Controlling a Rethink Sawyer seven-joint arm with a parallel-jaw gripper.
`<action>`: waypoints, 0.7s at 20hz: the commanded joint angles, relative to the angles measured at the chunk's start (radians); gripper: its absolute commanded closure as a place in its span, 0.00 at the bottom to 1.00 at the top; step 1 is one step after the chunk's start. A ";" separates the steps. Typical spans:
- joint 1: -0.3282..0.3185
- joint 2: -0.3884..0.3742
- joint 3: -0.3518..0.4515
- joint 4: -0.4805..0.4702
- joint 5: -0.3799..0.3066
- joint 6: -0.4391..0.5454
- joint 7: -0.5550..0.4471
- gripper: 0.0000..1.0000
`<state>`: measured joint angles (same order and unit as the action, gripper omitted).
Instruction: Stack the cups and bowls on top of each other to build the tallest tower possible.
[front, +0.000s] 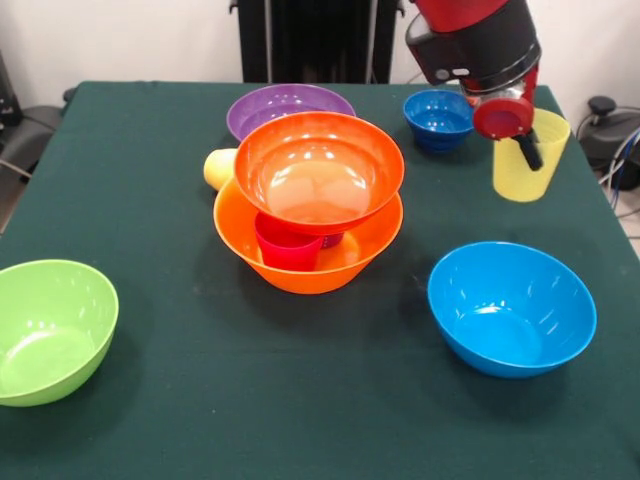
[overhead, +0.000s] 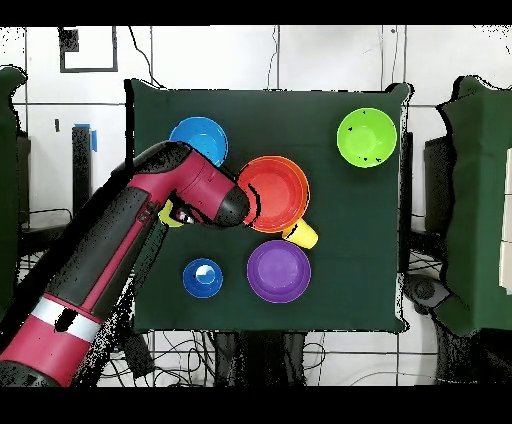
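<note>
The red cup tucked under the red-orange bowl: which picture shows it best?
The front view: the red cup shows inside the big orange-yellow bowl, beneath the red-orange bowl. The overhead view hides it entirely; only the red-orange bowl shows from above.

Table cover (front: 300, 400): matt dark green cloth. Bowls, e.g. red-orange bowl (front: 318, 170) and light blue bowl (front: 511, 306), looked glossy smooth plastic. Yellow cup (front: 520, 165) appeared translucent plastic.

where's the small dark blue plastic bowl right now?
In the front view the small dark blue plastic bowl sits at the table's far side, right of the purple plastic bowl and just left of the gripper at the translucent yellow plastic cup.
</note>
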<state>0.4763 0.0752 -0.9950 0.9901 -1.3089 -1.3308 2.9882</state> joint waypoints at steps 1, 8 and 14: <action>-0.021 -0.008 0.107 0.010 -0.016 0.035 0.300 1.00; -0.030 -0.059 0.056 -0.048 -0.075 -0.057 0.443 1.00; -0.037 -0.079 0.034 -0.092 -0.106 -0.097 0.518 1.00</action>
<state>0.4622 0.0300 -1.0238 0.9818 -1.3621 -1.3757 3.1809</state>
